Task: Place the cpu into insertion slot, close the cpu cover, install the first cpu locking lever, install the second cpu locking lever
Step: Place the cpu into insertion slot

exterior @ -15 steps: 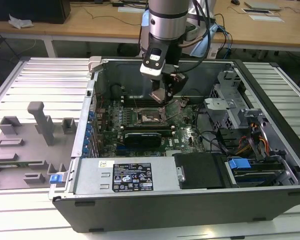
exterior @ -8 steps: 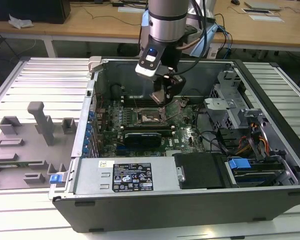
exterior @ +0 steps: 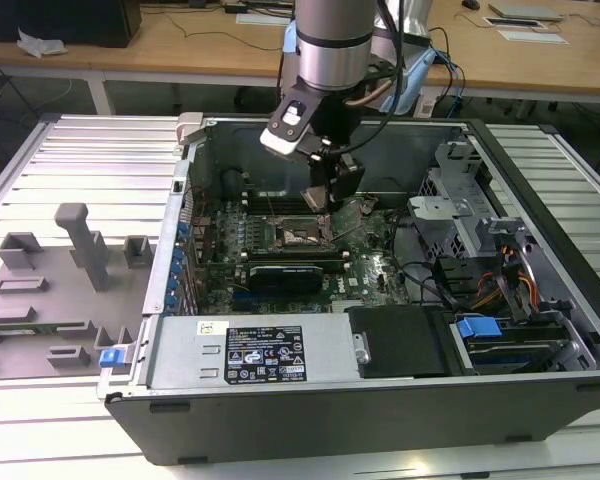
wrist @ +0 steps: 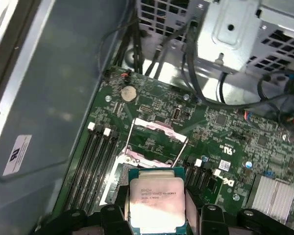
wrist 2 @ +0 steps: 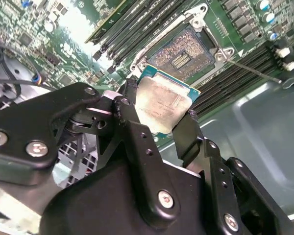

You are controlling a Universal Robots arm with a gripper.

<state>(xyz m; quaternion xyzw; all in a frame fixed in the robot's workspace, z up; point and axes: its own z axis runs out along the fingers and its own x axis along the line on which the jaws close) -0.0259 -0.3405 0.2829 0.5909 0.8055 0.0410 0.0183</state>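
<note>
Silver cpu clamped in your tool, arm upright over the case, held near the bare slot.

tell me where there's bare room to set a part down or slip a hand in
Bare: the ribbed table at the exterior view's left of the case, behind the grey fixture tray. Crowded: the insertion slot, hemmed by memory slots, with the end effector holding the cpu close to it; cables by the drive cage.

Near edge of the cpu in sight between the jaws
</note>
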